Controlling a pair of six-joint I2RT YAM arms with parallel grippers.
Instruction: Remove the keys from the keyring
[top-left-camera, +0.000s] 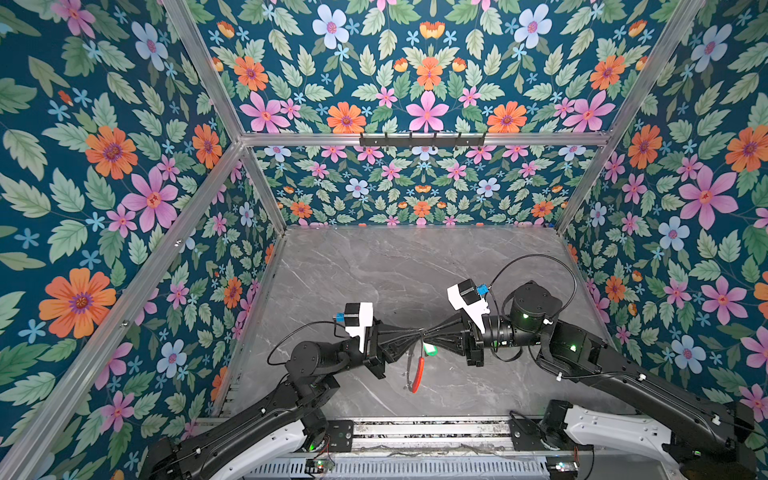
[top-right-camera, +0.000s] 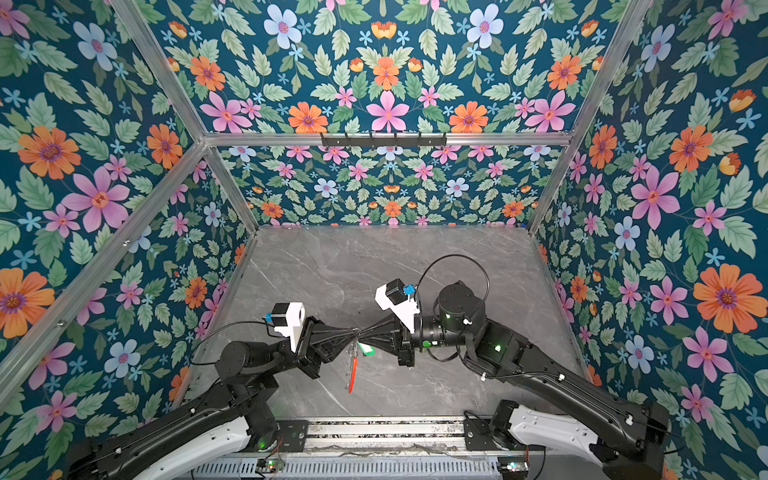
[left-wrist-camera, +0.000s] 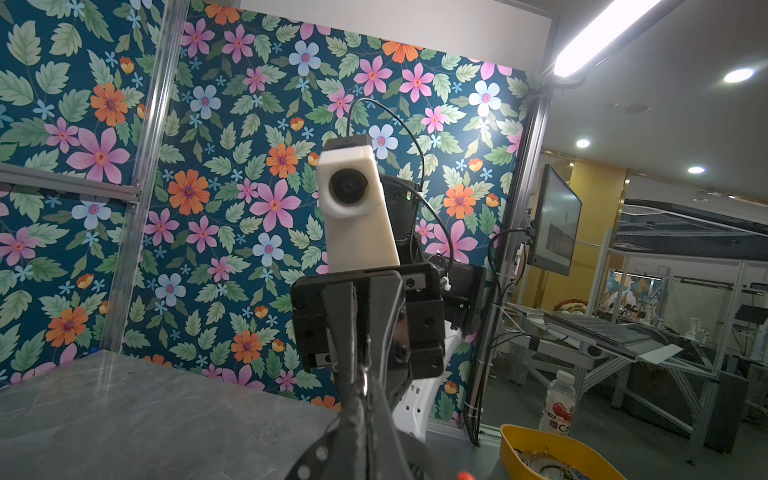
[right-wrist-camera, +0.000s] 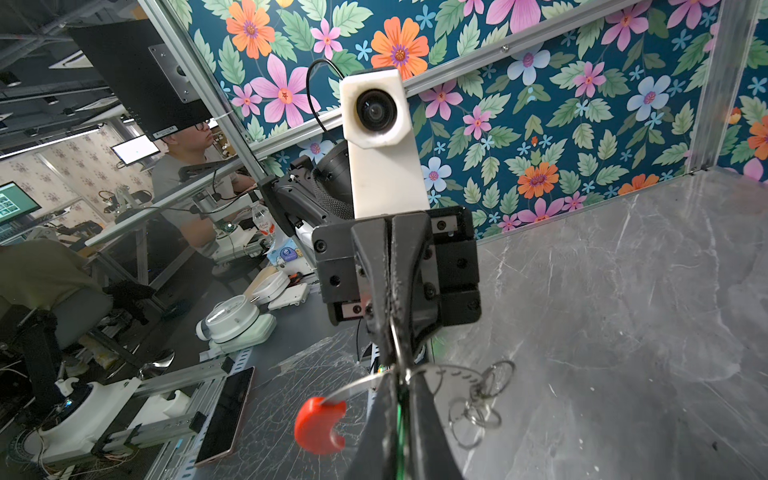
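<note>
Left gripper (top-left-camera: 417, 335) is pinching the keyring (top-left-camera: 420, 373); right gripper (top-left-camera: 429, 334) is meeting it tip-to-tip beside the green-tagged key (top-left-camera: 431, 349), its grip impossible to tell.

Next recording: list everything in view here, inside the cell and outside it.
keyring: one, thin grey with a red segment, held in the air where the two arms meet.
silver loops: several, silver, strung on the keyring.
green-tagged key: one, green tag, beside the keyring's upper end.
table: one, grey marble, under the arms.
hook rail: one, black, on the back frame bar.
tub: one, yellow, outside the cell.
bottle: one, clear with red label, beside the tub.
phone: one, dark, lying by the front rail.
left gripper: one, black, shut on the keyring.
right gripper: one, black, nearly shut beside the green-tagged key, as far as visible.
</note>
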